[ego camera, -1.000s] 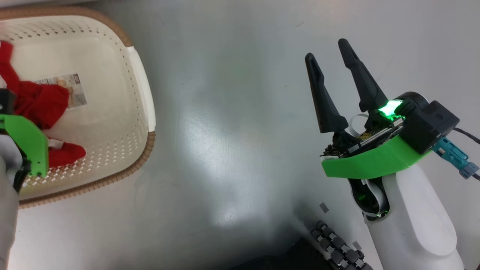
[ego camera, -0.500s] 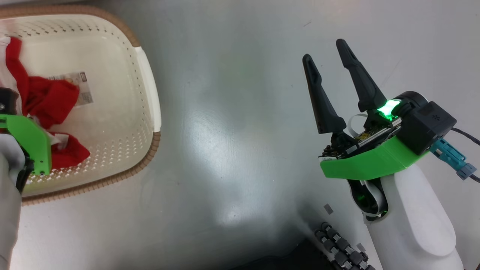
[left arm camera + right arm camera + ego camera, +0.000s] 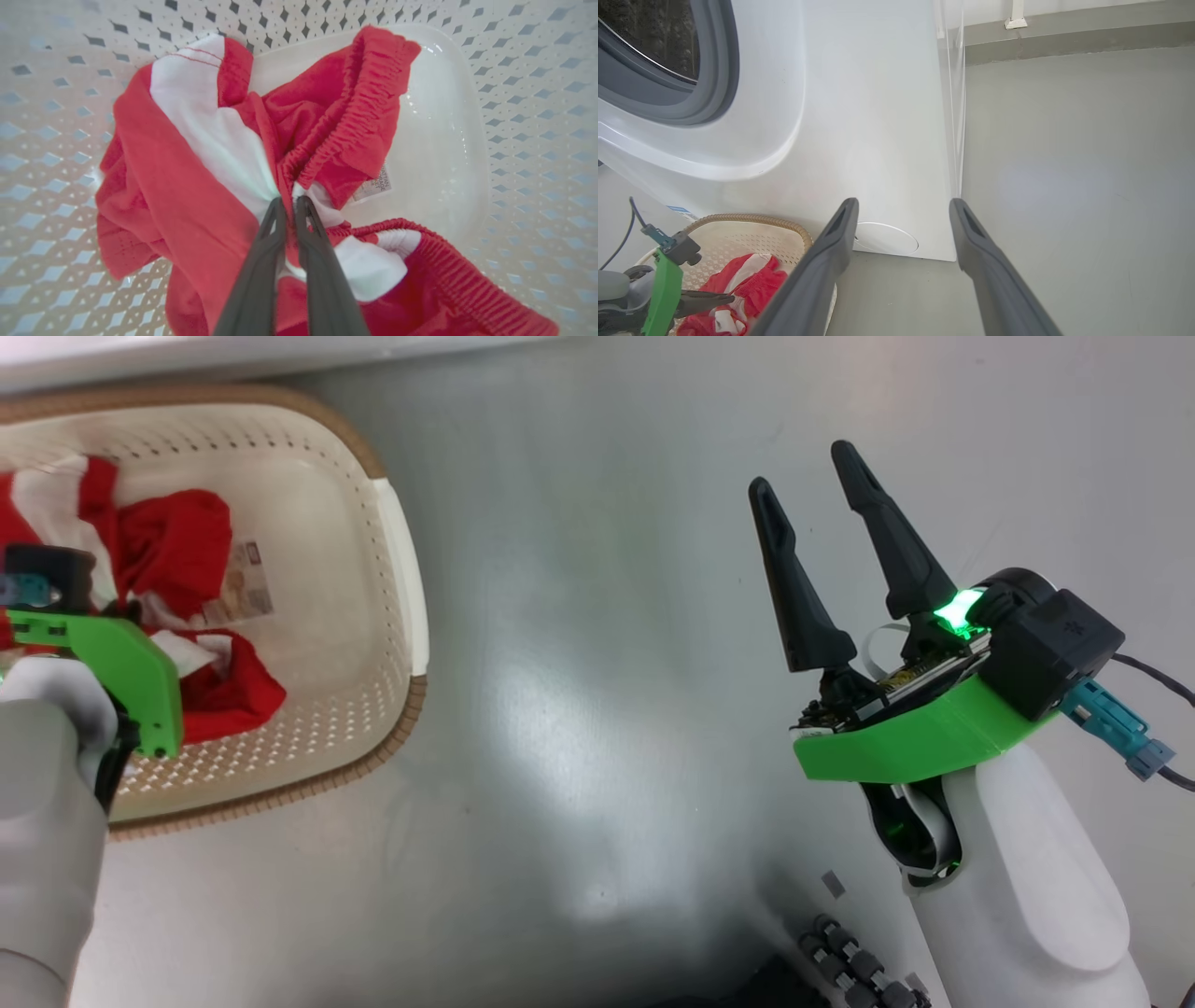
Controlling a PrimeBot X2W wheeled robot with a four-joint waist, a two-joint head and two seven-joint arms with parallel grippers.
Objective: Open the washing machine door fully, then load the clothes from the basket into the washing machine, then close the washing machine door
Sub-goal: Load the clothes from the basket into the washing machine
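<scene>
Step 2 of 3, loading, seems in hand: the left gripper (image 3: 289, 201) pinches nearly shut on the clothes (image 3: 187, 154) in the basket (image 3: 401, 569), upper left of the head view, so next should come a lift toward the washing machine (image 3: 878, 116), while the right gripper (image 3: 803, 467) gapes empty.

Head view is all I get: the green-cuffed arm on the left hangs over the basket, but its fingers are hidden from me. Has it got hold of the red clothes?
Observer: Yes. In the left wrist view the left gripper is pinched shut on a fold of the clothes, beside an elastic waistband.
Operator: Where's the washing machine?
Observer: The right wrist view shows the washing machine right behind the basket, with its grey gasket in plain sight.
</scene>
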